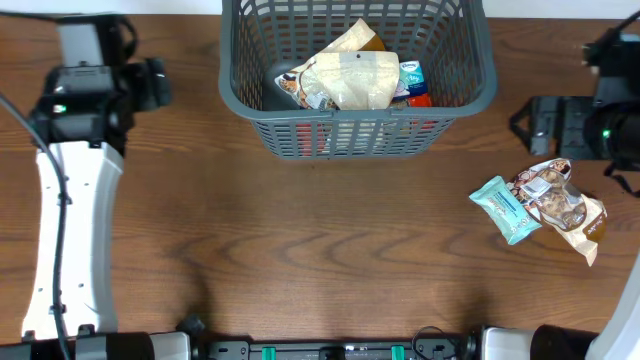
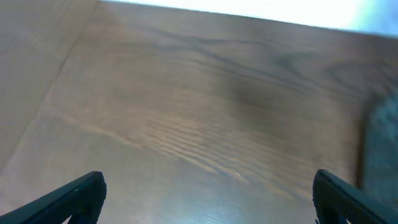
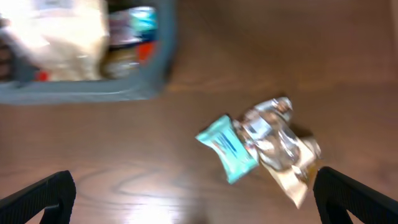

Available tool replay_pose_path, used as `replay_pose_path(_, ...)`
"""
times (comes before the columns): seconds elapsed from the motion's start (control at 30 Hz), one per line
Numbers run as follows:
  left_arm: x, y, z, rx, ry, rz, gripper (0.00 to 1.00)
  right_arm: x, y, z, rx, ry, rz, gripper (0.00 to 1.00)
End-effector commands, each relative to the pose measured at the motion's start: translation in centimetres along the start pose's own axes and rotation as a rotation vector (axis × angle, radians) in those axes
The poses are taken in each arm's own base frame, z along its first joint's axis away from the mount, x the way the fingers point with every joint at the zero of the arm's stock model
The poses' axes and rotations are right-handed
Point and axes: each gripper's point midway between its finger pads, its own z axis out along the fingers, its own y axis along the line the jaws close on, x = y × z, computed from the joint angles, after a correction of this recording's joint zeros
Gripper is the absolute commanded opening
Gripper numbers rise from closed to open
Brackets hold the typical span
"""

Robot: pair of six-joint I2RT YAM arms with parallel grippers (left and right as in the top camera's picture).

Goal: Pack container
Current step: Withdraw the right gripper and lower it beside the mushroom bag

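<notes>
Nearest you, the desk (image 1: 300, 260) shows plain brown wood grain. A little farther out, on your right, a teal packet (image 1: 503, 208) lies flat on the wood. It touches a clear-and-brown snack bag (image 1: 562, 208) just beside it. Your right hand (image 3: 194, 186) hovers near these two with its fingers spread wide and nothing gripped. On the other side, your left hand (image 2: 208, 186) hangs over the wood, also spread wide and holding nothing.

Farthest from you, at the middle of the desk's far edge, stands the container (image 1: 250, 95), between the two arms and well apart from the loose packets. Inside it a large pale pouch (image 1: 350, 80) lies on top. A small teal-and-red packet (image 1: 413, 82) is tucked at the pouch's right.
</notes>
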Motion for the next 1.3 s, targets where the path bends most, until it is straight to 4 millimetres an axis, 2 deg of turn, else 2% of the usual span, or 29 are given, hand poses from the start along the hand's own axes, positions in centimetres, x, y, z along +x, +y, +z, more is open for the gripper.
replay_pose_path(0.0, 0.3, 3.6, 0.7, -0.067, 0.021, -0.217, 0.99, 0.8, -2.5, -0.9, 0.080, -0.010, 0.148, 0.99)
replay_pose_path(0.13, 1.2, 7.1, 0.9, -0.114, 0.047, -0.356, 0.99, 2.5, -4.0, -2.1, 0.117, -0.024, 0.242, 0.99)
replay_pose_path(0.23, 1.2, 8.1, 1.0, -0.083, 0.051, -0.398, 0.99, 4.5, -4.9, -1.8, 0.142, 0.017, 0.285, 0.99)
replay_pose_path(0.37, 1.1, 9.0, 1.1, -0.091, 0.043, -0.418, 0.99, 8.5, -6.5, 0.3, 0.195, 0.148, 0.328, 0.99)
replay_pose_path(0.5, 1.0, 9.2, 1.1, -0.096, 0.040, -0.405, 0.99, 13.3, -7.2, 3.3, 0.202, 0.334, 0.369, 0.99)
replay_pose_path(0.67, 0.8, 9.2, 1.1, -0.099, 0.030, -0.398, 0.99, 19.3, -9.4, 5.1, 0.364, 0.488, 0.634, 0.99)
replay_pose_path(0.73, 0.5, 9.3, 1.1, -0.097, 0.017, -0.400, 0.99, 21.1, -9.8, 5.6, 0.390, 0.502, 0.724, 0.99)
replay_pose_path(0.87, -0.1, 9.3, 1.1, -0.095, -0.006, -0.395, 0.99, 23.3, -10.5, 6.5, 0.448, 0.430, 0.892, 0.99)
replay_pose_path(1.13, -0.7, 9.5, 1.1, -0.095, -0.031, -0.401, 0.99, 25.6, -12.2, 6.9, 0.574, 0.178, 1.174, 0.99)
replay_pose_path(1.27, -0.7, 9.6, 1.2, -0.096, -0.034, -0.403, 0.99, 27.0, -13.6, 7.2, 0.693, 0.090, 1.332, 0.99)
